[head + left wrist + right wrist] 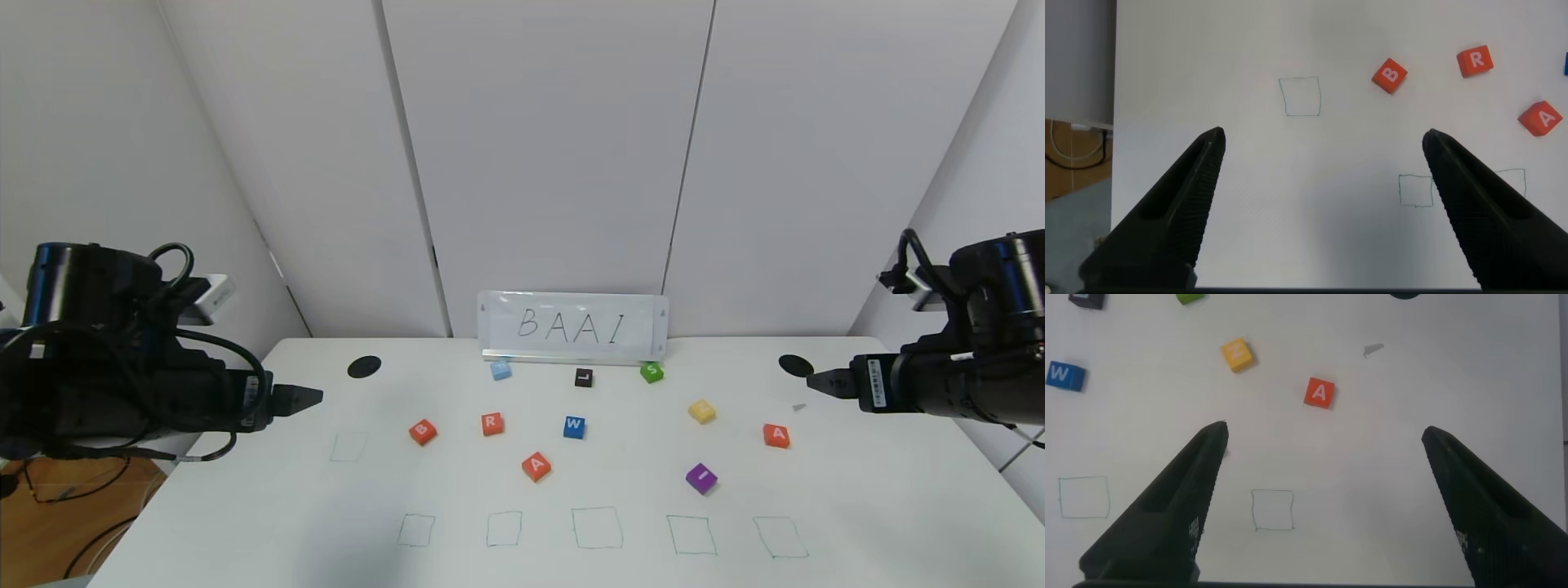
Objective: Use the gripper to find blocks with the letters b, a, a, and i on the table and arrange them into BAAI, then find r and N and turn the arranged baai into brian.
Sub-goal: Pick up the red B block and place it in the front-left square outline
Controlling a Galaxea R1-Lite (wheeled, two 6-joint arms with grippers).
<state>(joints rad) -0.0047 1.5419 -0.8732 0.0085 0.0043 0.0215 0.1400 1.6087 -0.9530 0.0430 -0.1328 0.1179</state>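
Note:
On the white table (pixel 245 506) lie the orange-red B block (pixel 422 431), the orange-red R block (pixel 491 424), one orange-red A block (pixel 535 466), a second A block (pixel 775 435) at the right, and the purple I block (pixel 701 478). My left gripper (pixel 314 398) hovers open and empty over the table's left edge; its wrist view shows B (pixel 1390 75), R (pixel 1475 60) and A (pixel 1540 118) ahead. My right gripper (pixel 813 381) hovers open and empty at the right edge; its wrist view shows the right A (pixel 1319 393).
A card reading BAAI (pixel 572 327) stands at the back. Light-blue (pixel 500 370), black (pixel 583 377), green S (pixel 651 372), blue W (pixel 574 426) and yellow (pixel 701 411) blocks lie around. Green drawn squares (pixel 597 527) line the front; another square (pixel 349 446) at left. Black grommets (pixel 364 367) sit at back corners.

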